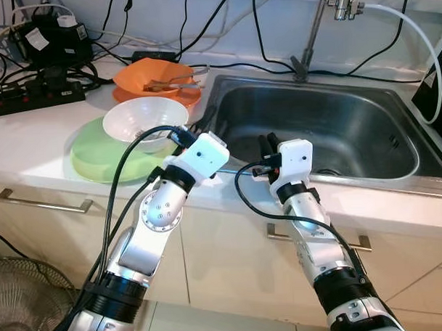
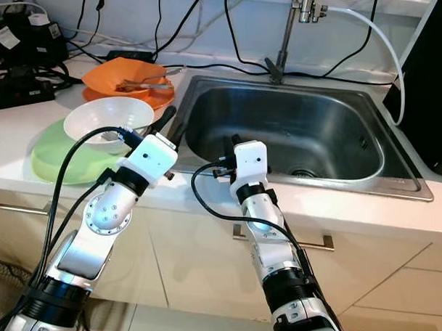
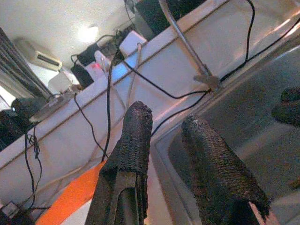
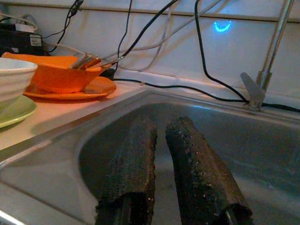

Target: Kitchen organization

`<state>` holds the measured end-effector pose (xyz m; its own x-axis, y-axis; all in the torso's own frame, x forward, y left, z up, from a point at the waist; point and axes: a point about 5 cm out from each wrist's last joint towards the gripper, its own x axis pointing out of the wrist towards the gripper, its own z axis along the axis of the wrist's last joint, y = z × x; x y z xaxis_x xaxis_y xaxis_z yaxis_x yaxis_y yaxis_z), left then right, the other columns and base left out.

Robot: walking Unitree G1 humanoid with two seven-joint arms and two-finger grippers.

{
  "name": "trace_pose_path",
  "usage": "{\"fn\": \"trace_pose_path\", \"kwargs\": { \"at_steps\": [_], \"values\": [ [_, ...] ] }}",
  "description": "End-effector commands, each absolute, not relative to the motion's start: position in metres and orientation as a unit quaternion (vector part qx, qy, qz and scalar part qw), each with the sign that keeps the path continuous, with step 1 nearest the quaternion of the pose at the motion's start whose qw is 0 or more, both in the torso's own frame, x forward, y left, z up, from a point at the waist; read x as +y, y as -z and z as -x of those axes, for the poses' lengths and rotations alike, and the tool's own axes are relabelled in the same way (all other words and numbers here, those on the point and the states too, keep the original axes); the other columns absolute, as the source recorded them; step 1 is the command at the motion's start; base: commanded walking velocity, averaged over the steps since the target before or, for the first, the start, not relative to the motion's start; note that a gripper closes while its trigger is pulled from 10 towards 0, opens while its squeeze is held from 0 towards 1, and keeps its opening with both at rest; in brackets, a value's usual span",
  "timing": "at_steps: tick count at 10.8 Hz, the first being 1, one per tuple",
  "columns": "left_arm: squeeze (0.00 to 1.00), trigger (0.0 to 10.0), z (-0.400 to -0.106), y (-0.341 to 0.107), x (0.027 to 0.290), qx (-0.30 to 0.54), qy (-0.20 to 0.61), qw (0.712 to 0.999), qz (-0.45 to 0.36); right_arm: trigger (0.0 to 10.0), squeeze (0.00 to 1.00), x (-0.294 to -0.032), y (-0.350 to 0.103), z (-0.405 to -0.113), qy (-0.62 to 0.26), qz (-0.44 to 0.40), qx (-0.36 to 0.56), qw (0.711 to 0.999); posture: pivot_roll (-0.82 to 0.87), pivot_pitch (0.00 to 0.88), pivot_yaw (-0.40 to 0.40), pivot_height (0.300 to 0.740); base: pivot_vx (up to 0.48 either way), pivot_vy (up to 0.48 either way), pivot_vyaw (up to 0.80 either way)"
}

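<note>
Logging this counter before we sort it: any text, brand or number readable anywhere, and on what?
None can be read.
White label on the black box by the power strip: print too small and blurred.
Blue glow on the wall: a light, no letters.

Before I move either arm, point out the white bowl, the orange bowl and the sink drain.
white bowl (image 1: 143, 117): left eye view, on its inner wall.
orange bowl (image 1: 141, 72): left eye view, on its inner left wall.
sink drain (image 2: 302, 173): right eye view, on the drain opening in the basin floor.
</note>
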<state>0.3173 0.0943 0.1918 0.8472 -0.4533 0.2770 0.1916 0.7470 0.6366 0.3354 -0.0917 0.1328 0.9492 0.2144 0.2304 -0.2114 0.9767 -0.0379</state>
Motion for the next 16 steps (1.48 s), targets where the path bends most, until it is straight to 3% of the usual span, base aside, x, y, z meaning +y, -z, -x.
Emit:
{"fn": "trace_pose_path", "kwargs": {
  "at_steps": [1,16],
  "values": [
    [0.0,10.0,-0.32,-0.194,0.094,-0.213,0.173,0.908,-0.317,10.0,0.0,-0.093,-0.136,-0.337,-0.104,0.011,-0.12,0.987,0.21,0.003,-0.053,0.74,0.0,0.0,0.0],
    [0.0,10.0,-0.342,-0.186,0.108,-0.177,0.131,0.909,-0.355,10.0,0.0,-0.09,-0.134,-0.339,-0.095,0.003,-0.114,0.989,0.21,0.0,-0.034,0.74,0.0,0.0,0.0]
  ]
}}
